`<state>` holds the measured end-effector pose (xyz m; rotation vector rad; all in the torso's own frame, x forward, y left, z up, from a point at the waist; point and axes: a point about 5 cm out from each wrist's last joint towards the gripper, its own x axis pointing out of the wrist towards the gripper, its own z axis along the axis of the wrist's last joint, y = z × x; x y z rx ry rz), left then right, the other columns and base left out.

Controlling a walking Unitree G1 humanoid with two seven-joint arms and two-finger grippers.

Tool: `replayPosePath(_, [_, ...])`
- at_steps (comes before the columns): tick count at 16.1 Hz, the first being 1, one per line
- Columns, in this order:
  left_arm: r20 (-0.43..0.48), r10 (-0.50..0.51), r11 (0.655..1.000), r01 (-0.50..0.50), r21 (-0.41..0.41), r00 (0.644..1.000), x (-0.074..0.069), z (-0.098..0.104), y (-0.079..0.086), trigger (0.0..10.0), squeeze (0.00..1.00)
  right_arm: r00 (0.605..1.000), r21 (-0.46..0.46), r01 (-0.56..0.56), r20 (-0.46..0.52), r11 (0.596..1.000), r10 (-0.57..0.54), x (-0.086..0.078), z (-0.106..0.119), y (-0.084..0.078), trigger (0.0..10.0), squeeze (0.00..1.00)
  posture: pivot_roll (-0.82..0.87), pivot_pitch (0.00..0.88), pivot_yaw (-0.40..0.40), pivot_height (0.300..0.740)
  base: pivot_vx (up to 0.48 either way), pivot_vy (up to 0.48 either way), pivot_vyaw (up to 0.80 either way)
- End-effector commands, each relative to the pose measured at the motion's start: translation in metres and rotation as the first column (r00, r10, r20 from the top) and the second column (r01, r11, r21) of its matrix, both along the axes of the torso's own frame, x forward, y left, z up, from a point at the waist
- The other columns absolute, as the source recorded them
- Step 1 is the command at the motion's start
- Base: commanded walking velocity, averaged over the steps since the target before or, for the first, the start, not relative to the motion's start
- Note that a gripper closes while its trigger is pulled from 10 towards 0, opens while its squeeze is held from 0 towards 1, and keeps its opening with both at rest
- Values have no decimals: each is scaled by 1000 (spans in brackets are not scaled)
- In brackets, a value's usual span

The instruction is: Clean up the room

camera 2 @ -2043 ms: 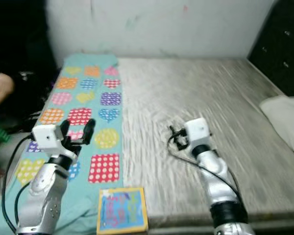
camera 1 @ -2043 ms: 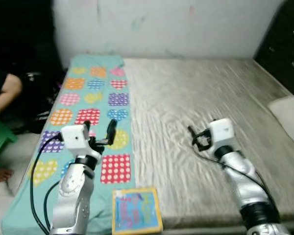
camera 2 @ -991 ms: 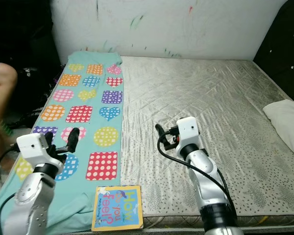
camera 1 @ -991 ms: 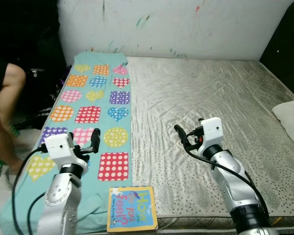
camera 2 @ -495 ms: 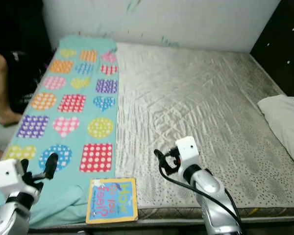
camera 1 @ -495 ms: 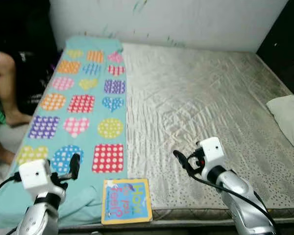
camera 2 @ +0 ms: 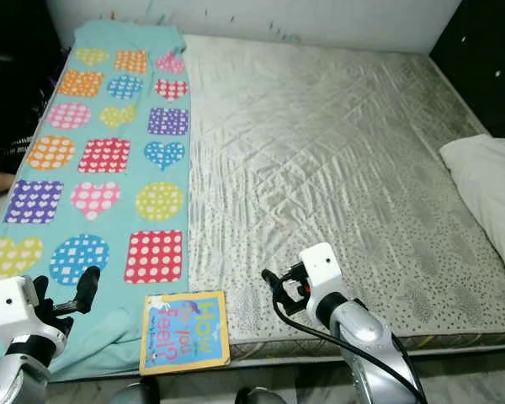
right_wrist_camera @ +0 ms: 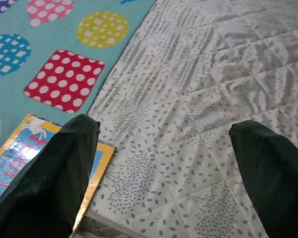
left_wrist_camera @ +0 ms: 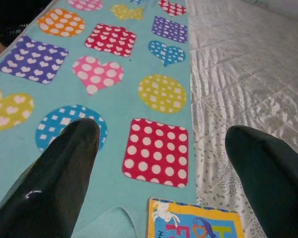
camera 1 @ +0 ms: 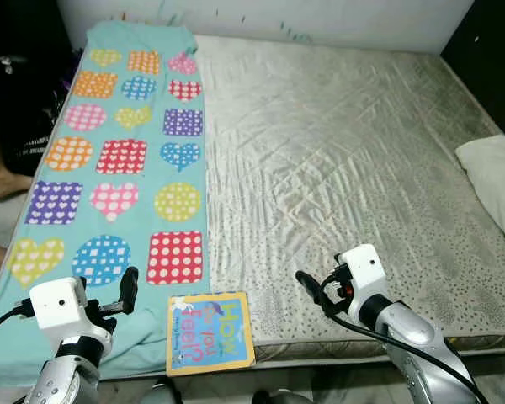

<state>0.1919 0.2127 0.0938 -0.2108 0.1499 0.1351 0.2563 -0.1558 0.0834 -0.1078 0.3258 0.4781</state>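
The bed is now seen from above, as the camera has tilted down. Both the left gripper and right gripper are held wide open, empty. A picture book is seen at the mattress edge, between them, probably next to be collected.

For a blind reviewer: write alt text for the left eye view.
A children's book lies at the near edge of a bare mattress, beside a teal blanket patterned with hearts and shapes. The open left gripper and right gripper hover either side.
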Motion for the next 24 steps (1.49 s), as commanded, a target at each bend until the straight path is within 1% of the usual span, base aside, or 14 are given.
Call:
replayPosePath(1, [-5, -2, 1000, 2, -1, 1000, -1, 1, -1, 10000, 0, 1000, -9, -1, -7, 1000, 1, -3, 0, -2, 10000, 0, -55, 225, -112, 732, 0, 0, 0])
replayPosePath(4, [-5, -8, 1000, 8, -2, 1000, 2, 2, -2, 10000, 0, 1000, -8, -7, 10, 1000, 7, -1, 2, 0, 10000, 0, -57, 222, -103, 697, 0, 0, 0])
replayPosePath(6, [-5, -12, 1000, 12, -2, 1000, 4, 1, -3, 10000, 0, 1000, -6, -8, 19, 1000, 8, -1, 3, 1, 10000, 0, -57, 221, -96, 683, 0, 0, 0])
replayPosePath(9, [3, -23, 1000, 23, 4, 1000, 8, 4, -5, 10000, 0, 999, -6, 3, 35, 1000, -3, 2, 5, 0, 10000, 0, -55, 221, -86, 683, 0, 0, 0])
replayPosePath(10, [15, -20, 1000, 20, 13, 1000, 10, 6, -6, 10000, 0, 999, -10, 13, 50, 1000, -12, 6, 7, -1, 10000, 0, -51, 221, -85, 683, 0, 0, 0])
replayPosePath(13, [17, -15, 1000, 15, 17, 1000, 10, 7, -6, 10000, 0, 998, -15, 3, 55, 1000, -2, 9, 8, -1, 10000, 0, -46, 217, -92, 683, 0, 0, 0])
replayPosePath(16, [18, -8, 1000, 8, 20, 1000, 10, 7, -5, 10000, 0, 998, -10, -18, 61, 1000, 19, 11, 8, 3, 10000, 0, -38, 212, -96, 658, 0, 0, 0])
replayPosePath(18, [44, 20, 999, -22, 48, 999, 10, 11, -3, 10000, 0, 997, -17, -28, 69, 999, 29, 13, 8, 4, 10000, 0, -40, 211, -95, 638, 0, 0, 0])
replayPosePath(22, [51, 59, 996, -63, 69, 997, 11, 12, -2, 10000, 0, 995, -30, -34, 92, 999, 37, 23, 12, 5, 10000, 0, -39, 205, -95, 638, 0, 0, 0])
replayPosePath(24, [46, 89, 992, -93, 81, 995, 11, 11, 2, 10000, 0, 994, -37, -30, 104, 999, 33, 29, 15, 2, 10000, 0, -40, 205, -99, 638, 0, 0, 0])
